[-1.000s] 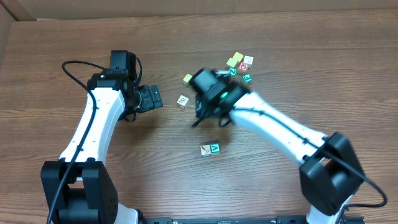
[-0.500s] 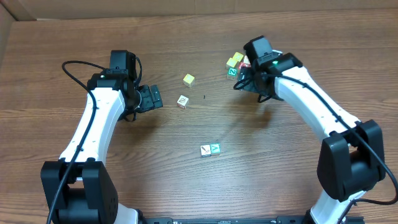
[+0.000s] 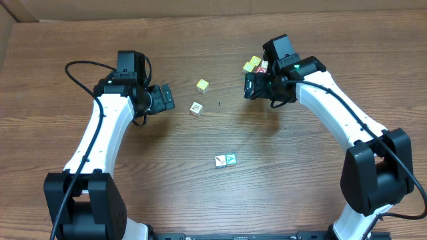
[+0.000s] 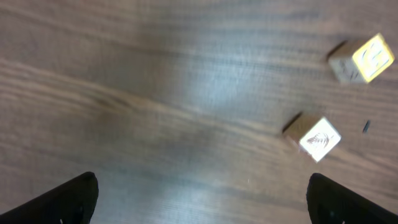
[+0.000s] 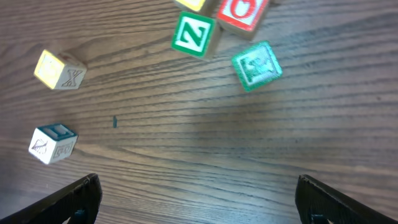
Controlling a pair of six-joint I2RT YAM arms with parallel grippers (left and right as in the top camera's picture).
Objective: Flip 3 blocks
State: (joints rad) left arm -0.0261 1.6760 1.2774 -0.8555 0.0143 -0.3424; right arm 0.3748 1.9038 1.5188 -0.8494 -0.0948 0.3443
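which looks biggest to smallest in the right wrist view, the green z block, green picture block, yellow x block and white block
1. green picture block and green Z block: look alike, tied.
2. yellow X block and white block: slightly smaller, alike.
Gaps are slight; tilt and camera nearness may explain them.

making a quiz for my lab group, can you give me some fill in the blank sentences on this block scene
1. The left gripper and the right gripper both have jaws that stand ___.
2. In the right wrist view, the green-bordered block shows the letter ___.
3. In the same view, the yellow block shows the letter ___.
4. The white-faced block lowest in the overhead view touches a neighbour whose top is ___.

Missing words: open; Z; X; teal
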